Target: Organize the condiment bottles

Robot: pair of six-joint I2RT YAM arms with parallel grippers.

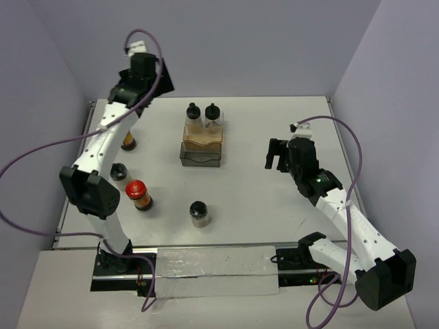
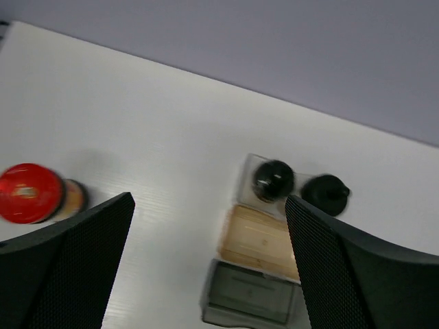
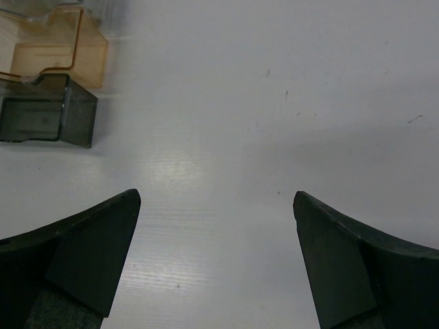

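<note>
Top external view: the sorting job looks roughly a third done. Two black-capped condiment bottles (image 1: 194,114) stand side by side in the rear step of the tiered plastic tray (image 1: 201,156), while its amber middle step and smoke-grey front step hold nothing. Four more wait loose on the white surface (image 1: 260,205). A red-capped bottle (image 1: 138,194) and a black-capped bottle (image 1: 119,171) stand close together by the left arm's elbow. A lone black-capped bottle (image 1: 199,212) sits toward the near edge, and a second red-capped bottle (image 1: 128,142) is half hidden behind the left arm. The left pincer (image 2: 209,202) hangs raised above the far-left part of the surface, jaws apart and empty. The right pincer (image 1: 276,154) hovers over bare surface to the tray's right — jaws likewise wide apart, gripping nothing.
</note>
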